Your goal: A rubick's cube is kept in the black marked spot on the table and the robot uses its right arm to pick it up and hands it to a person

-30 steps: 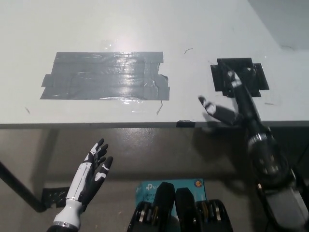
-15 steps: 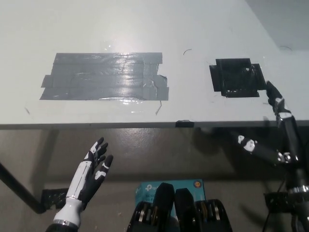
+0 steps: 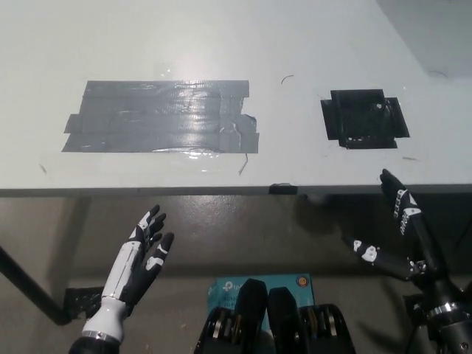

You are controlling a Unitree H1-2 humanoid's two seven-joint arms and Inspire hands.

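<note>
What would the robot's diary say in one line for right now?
right hand: open, at table edge, holds nothing | left hand: open, resting lower left | black marked spot: bare, no cube in view | grey tape patch: on table

Black marked spot (image 3: 364, 118): square patch of black tape, flat on white table, right side, bare.
</note>
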